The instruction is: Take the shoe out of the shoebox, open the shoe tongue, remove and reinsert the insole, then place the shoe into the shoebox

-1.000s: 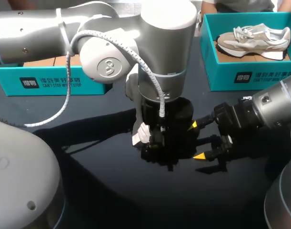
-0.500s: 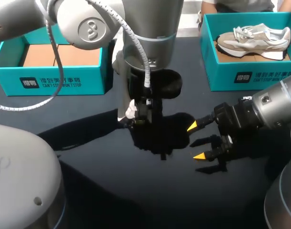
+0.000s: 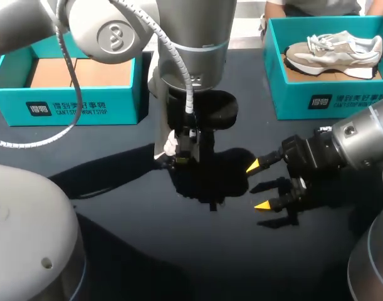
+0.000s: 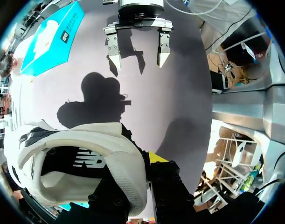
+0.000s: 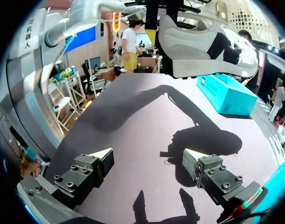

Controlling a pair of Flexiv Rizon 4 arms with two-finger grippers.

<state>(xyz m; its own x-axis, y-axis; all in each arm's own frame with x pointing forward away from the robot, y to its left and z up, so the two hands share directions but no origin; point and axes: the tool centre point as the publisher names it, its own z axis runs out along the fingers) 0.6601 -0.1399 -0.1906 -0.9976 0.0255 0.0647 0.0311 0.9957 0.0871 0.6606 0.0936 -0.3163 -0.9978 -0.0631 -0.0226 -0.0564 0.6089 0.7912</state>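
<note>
Mostly hidden in head view: shoe point(image 3: 168, 145), just a white sliver beside the bulky left arm point(image 3: 191, 56), w/ left gripper point(image 3: 182, 158) lost in the dark under the wrist housing. No telling from there how the grip sits.

Clearer from left wrist view: white-and-black shoe filling the foreground, opening toward the camera, heel collar pinched by left gripper. One yellow tip point(image 4: 156, 157) outside the collar, other finger hidden by the shoe itself.

Seen from right wrist view only: sole & side of the shoe, hanging by the heel end well above the black table point(image 3: 178, 263), its shadow on the cloth below.

Right gripper point(image 3: 260, 185): fingers spread wide, nothing btwn them, low over the table on the robot's right of the shoe, near it but apart. Same spread fingers also facing the camera in left wrist view, ahead of the shoe.

Cut off at the far edge of head view: right shoebox point(image 3: 329, 103), teal, w/ a second shoe point(image 3: 332, 51), beige & white, lying inside. At far left, left shoebox point(image 3: 66, 106), also teal, brown cardboard showing in its bottom, partly covered by the left arm. Both boxes well apart from the held shoe.
</note>
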